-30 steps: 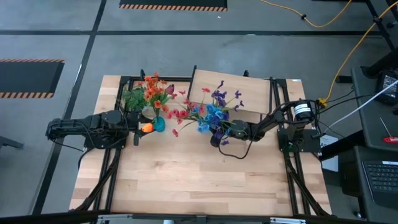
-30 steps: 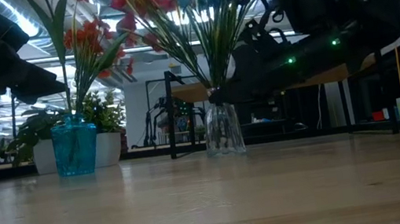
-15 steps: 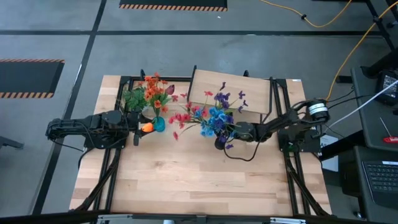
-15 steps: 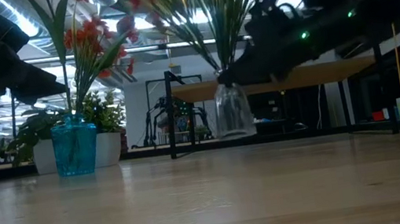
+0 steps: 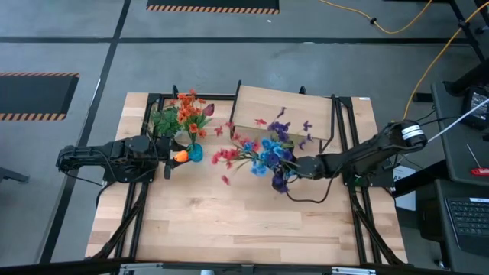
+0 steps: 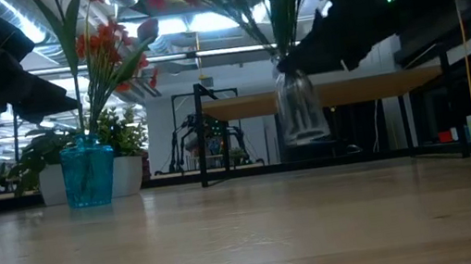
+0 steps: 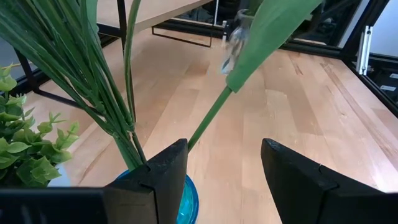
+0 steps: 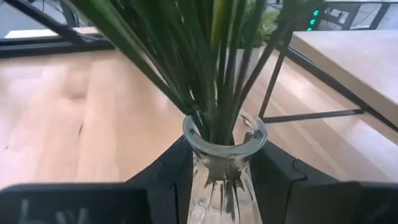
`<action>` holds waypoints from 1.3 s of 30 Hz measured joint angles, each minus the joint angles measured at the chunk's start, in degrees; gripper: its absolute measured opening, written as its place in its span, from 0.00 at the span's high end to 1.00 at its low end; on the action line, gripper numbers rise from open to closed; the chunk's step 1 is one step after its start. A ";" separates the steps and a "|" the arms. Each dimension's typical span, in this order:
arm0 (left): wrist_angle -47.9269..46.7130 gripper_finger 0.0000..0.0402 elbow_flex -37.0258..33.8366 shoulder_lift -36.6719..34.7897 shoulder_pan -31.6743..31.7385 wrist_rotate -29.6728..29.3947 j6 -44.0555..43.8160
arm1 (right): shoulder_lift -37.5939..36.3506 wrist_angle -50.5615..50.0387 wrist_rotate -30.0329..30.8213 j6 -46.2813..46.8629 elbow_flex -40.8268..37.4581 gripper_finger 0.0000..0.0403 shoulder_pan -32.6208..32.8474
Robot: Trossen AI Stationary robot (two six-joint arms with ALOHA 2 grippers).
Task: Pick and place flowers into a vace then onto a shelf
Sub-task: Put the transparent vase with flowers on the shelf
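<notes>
Centre of the high view: my right gripper (image 8: 221, 165) is clamped on the neck of the clear glass vase (image 6: 300, 111), which hangs off the table with its flowers (image 5: 263, 150), just below the shelf (image 5: 279, 108). Left of centre, my left gripper (image 7: 221, 165) stands with fingers apart at the blue vase (image 6: 89, 173). I judge the smooth glass could slip, or the splayed sprays snag the shelf edge. The low view crops the blooms, and the arm hides the vase's rim.
</notes>
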 joint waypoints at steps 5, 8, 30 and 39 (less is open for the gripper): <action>0.00 0.51 0.00 0.00 0.01 0.00 0.00 | -4.04 -2.94 0.15 0.28 0.02 0.70 1.73; 0.01 0.51 0.00 0.00 0.01 0.00 0.00 | -6.56 -4.04 0.16 0.18 0.02 0.70 2.16; 0.02 0.51 0.00 0.00 0.00 0.00 -0.05 | -33.74 -24.08 5.23 -6.15 0.02 0.70 -3.94; 0.02 0.51 0.00 0.00 0.01 0.00 -0.11 | -42.27 -32.30 13.89 -6.11 0.04 0.70 -7.37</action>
